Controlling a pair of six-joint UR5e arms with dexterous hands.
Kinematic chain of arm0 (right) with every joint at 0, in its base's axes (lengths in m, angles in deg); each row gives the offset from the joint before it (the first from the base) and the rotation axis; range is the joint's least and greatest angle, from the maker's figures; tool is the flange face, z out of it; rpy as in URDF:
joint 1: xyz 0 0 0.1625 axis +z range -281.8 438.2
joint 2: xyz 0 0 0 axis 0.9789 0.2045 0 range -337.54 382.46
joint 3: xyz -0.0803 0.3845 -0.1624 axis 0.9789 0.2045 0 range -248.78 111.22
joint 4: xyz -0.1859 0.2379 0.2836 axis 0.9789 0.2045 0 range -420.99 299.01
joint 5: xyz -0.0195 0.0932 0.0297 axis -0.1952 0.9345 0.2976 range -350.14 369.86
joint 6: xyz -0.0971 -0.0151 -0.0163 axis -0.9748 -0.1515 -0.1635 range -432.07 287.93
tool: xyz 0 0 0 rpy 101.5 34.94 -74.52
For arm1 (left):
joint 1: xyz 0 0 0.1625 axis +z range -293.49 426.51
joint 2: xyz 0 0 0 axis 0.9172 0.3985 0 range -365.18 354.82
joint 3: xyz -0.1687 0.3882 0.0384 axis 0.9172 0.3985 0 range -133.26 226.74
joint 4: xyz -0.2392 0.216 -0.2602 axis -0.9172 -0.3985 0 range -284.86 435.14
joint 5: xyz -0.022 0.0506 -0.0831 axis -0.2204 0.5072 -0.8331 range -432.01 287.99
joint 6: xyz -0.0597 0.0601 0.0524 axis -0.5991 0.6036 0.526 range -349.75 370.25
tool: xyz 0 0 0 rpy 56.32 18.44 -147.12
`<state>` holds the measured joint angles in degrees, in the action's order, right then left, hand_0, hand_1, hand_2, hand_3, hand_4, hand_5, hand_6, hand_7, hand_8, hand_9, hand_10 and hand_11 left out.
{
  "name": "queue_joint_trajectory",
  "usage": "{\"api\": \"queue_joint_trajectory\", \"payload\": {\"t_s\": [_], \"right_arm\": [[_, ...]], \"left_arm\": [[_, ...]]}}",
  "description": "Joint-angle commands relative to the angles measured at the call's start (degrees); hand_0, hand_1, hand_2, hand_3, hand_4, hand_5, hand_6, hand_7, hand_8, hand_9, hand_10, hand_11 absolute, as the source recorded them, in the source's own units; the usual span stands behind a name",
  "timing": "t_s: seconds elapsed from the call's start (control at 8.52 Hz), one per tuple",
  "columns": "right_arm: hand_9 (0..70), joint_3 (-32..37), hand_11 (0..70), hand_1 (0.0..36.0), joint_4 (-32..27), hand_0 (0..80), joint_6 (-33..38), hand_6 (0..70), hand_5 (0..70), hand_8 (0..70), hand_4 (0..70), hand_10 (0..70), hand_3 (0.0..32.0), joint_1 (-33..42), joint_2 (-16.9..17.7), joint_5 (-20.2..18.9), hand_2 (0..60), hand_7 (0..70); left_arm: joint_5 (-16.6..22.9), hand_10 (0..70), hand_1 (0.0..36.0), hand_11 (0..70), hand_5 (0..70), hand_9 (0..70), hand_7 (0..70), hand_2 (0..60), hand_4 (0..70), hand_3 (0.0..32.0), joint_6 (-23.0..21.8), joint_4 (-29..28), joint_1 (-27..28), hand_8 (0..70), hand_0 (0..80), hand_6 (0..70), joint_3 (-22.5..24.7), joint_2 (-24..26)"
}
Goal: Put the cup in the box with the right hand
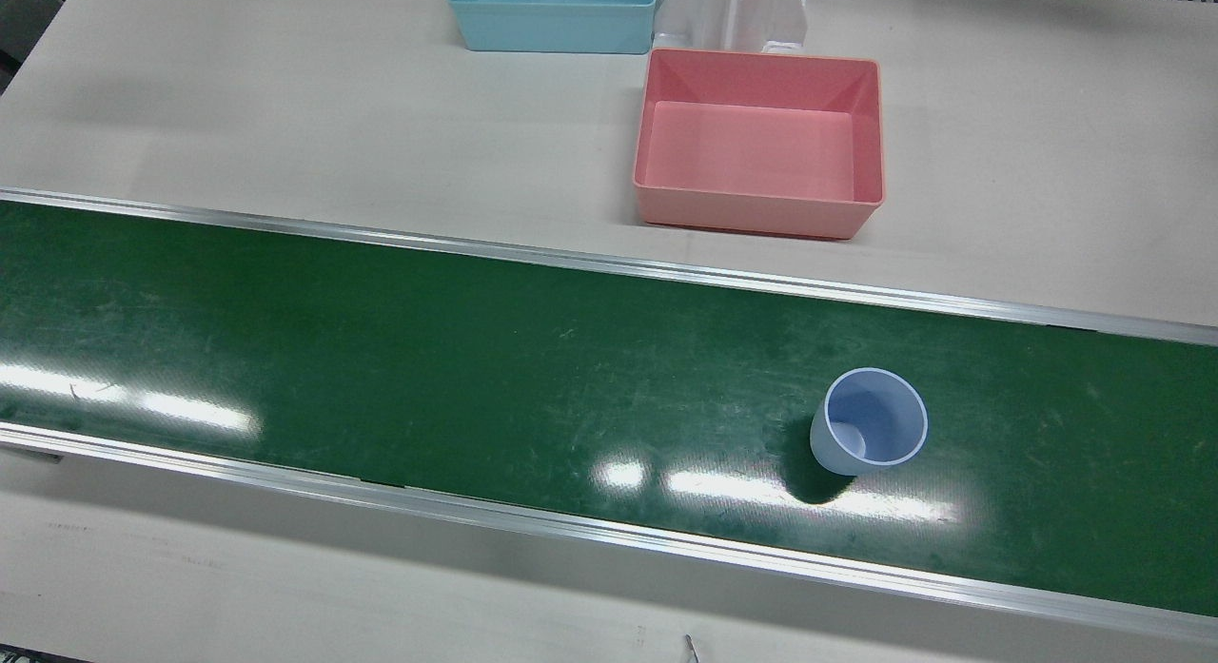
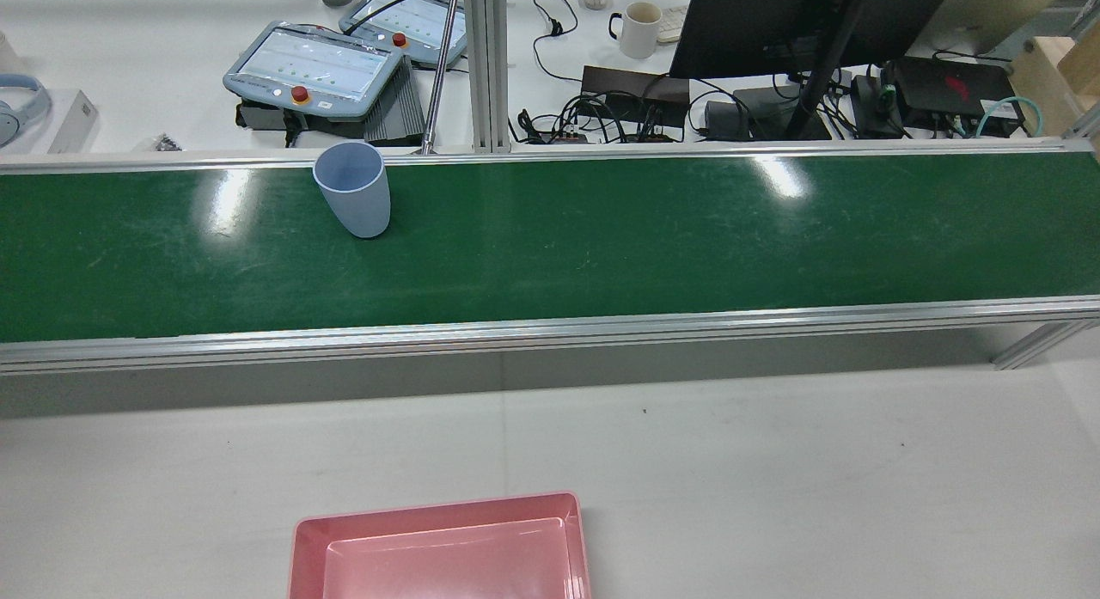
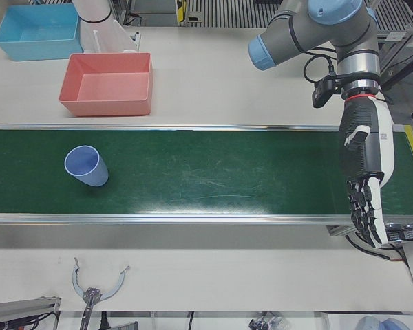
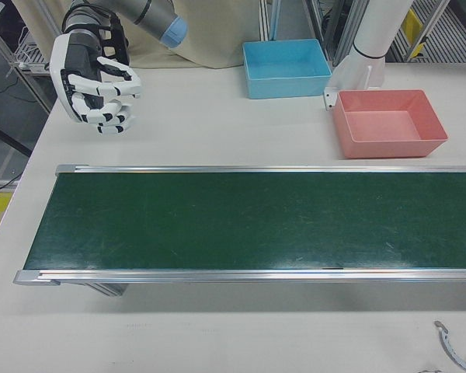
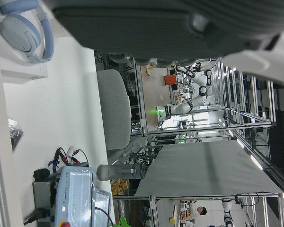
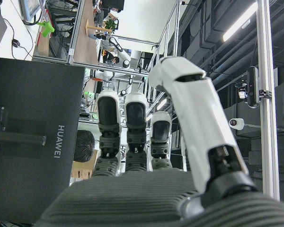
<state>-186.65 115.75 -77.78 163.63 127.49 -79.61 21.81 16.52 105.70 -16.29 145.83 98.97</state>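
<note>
Upright, cup (image 1: 870,433) mouth up on belt (image 1: 381,359), right hand (image 4: 97,81) curled, empty.

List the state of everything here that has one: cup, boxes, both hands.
cup: upright on the green belt, open end up, nothing inside, untouched
pink box: on the table beside the belt, empty
blue box: on the table, empty as far as shown
right hand: above the table, fingers curled but apart, holding nothing
left hand: hanging fingers-down at the belt's end, open, holding nothing
</note>
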Motion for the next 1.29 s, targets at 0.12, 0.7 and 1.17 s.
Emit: {"api": "queue_joint_trajectory", "payload": {"t_s": [0.12, 0.7, 1.17], "right_arm": [[57.0, 0.0, 51.6, 36.0, 0.0, 80.0, 0.0, 22.3, 21.0, 44.8, 32.7, 34.3, 0.0, 0.0, -0.1, 0.0, 35.5, 70.0], [56.9, 0.0, 51.2, 36.0, 0.0, 80.0, 0.0, 22.1, 21.0, 44.7, 32.4, 34.0, 0.0, -0.1, 0.0, 0.0, 35.8, 70.0], [57.0, -0.1, 51.4, 36.0, 0.0, 80.0, 0.0, 22.3, 21.0, 44.7, 32.9, 34.1, 0.0, 0.0, 0.0, 0.0, 35.8, 70.0]], "left_arm": [[0.0, 0.0, 0.0, 0.0, 0.0, 0.0, 0.0, 0.0, 0.0, 0.0, 0.0, 0.0, -0.1, 0.0, 0.0, 0.0, 0.0, 0.0], [0.0, 0.0, 0.0, 0.0, 0.0, 0.0, 0.0, 0.0, 0.0, 0.0, 0.0, 0.0, -0.1, 0.0, 0.0, 0.0, 0.1, 0.0], [0.0, 0.0, 0.0, 0.0, 0.0, 0.0, 0.0, 0.0, 0.0, 0.0, 0.0, 0.0, -0.1, 0.0, 0.0, 0.0, 0.1, 0.0]]}}
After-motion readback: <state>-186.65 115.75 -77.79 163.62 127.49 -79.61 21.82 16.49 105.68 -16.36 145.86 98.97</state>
